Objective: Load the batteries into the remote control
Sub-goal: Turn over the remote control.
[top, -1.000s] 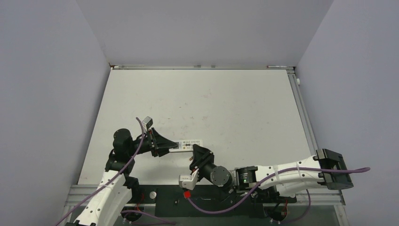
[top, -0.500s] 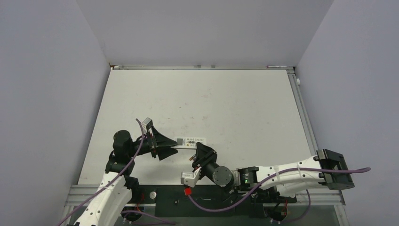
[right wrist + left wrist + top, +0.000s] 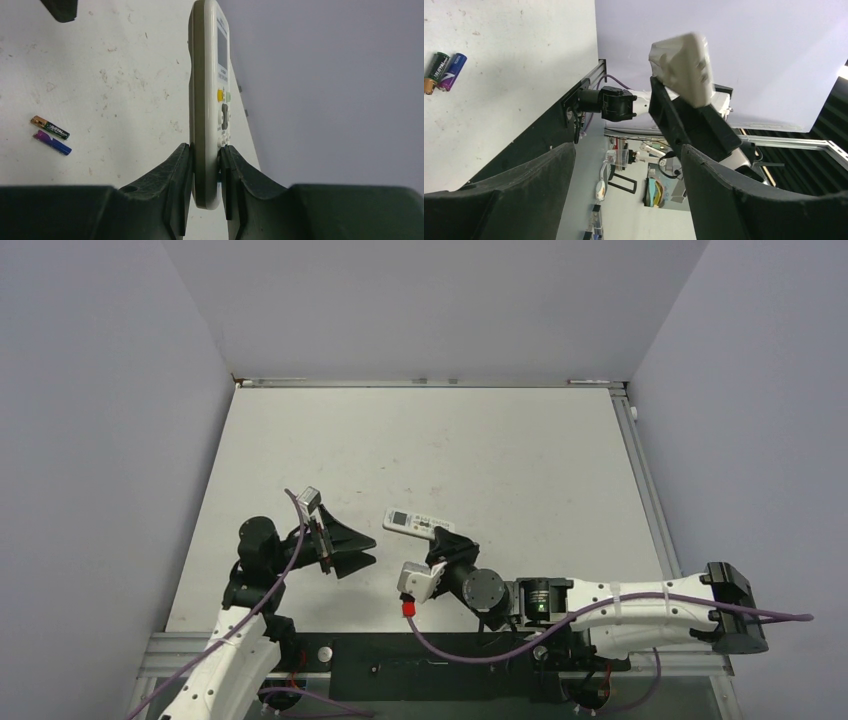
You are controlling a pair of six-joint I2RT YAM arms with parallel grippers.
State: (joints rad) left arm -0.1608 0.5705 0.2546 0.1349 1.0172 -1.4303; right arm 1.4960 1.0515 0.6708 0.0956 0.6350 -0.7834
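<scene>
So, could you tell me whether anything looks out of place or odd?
Nothing is spilled or damaged. The slim white plastic remote control is held on edge in the right gripper; the two small cylindrical batteries are mismatched, one dark green, one purple.

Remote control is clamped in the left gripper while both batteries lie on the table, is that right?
No. It is the right gripper that clamps the remote control, as the right wrist view shows. Both batteries do lie on the table.
</scene>
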